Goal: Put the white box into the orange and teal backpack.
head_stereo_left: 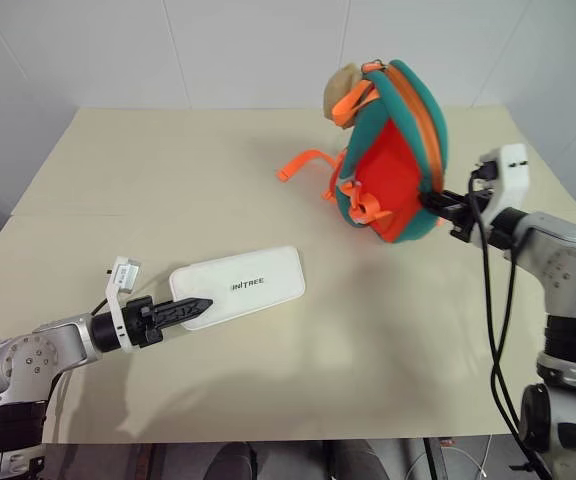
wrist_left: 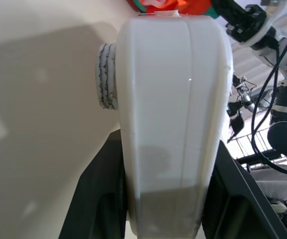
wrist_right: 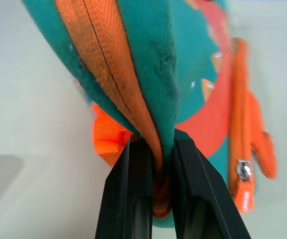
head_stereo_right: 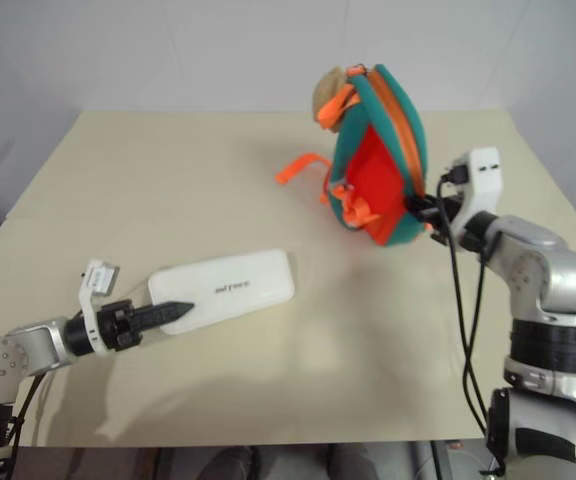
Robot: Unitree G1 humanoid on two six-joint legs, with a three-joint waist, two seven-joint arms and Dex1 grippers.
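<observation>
The white box is flat with dark lettering and lies near the table's front left. My left gripper is shut on its near end, and in the left wrist view the box sits between the two black fingers. I cannot tell whether the box rests on the table or hangs just above it. The orange and teal backpack stands upright at the back right. My right gripper is shut on its lower right edge; the right wrist view has the gripper pinching teal fabric with orange trim.
A tan plush toy sits at the backpack's top. An orange strap trails left from the pack onto the beige table. White walls stand close behind the table's far edge. Black cables hang from my right arm.
</observation>
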